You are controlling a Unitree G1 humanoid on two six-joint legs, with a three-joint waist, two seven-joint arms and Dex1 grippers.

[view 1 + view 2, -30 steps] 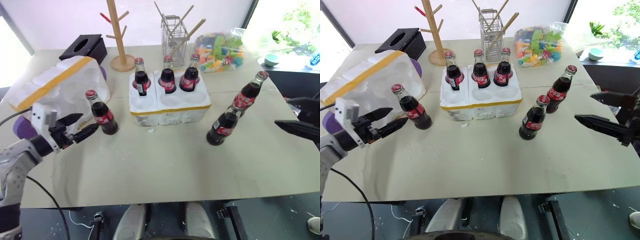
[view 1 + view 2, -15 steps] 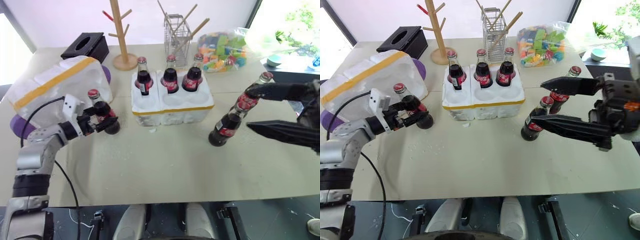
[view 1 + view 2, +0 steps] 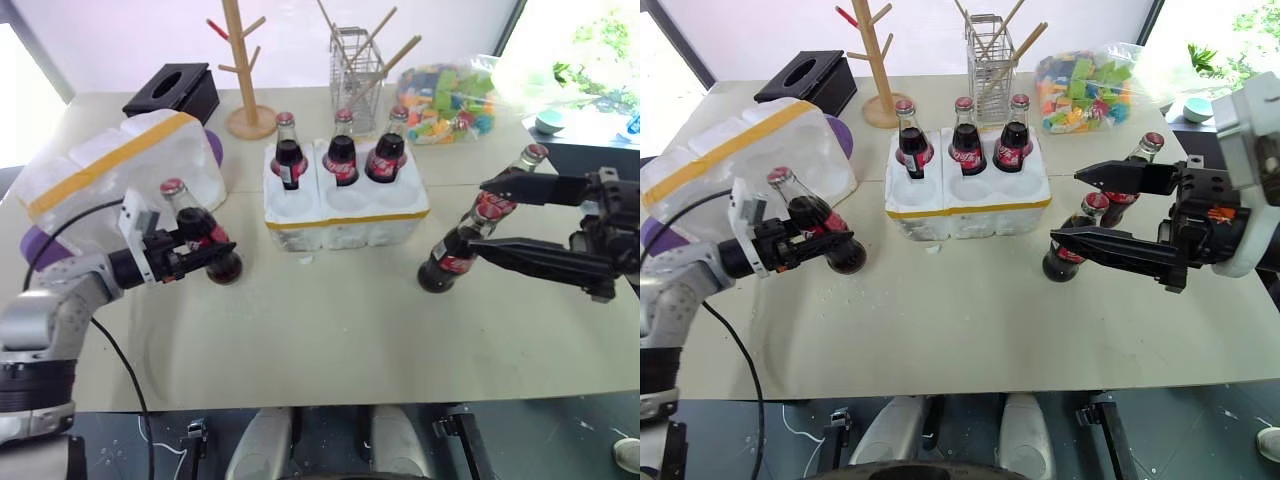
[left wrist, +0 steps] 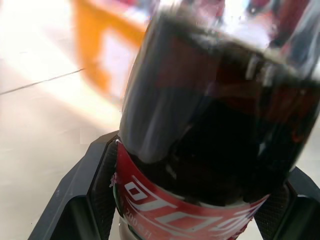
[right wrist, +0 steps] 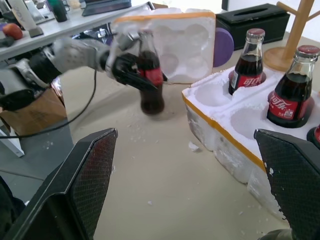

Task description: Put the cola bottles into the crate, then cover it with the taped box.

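Left claw (image 3: 818,243) around tilted cola bottle (image 3: 812,219), beside taped box (image 3: 740,150).

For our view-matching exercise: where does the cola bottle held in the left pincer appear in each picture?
Left eye: cola bottle, left of the crate.
Right eye, left of the crate.
Left wrist, close up between the fingers.
Right wrist, beyond the crate's corner.
Shared landmark: the crate.
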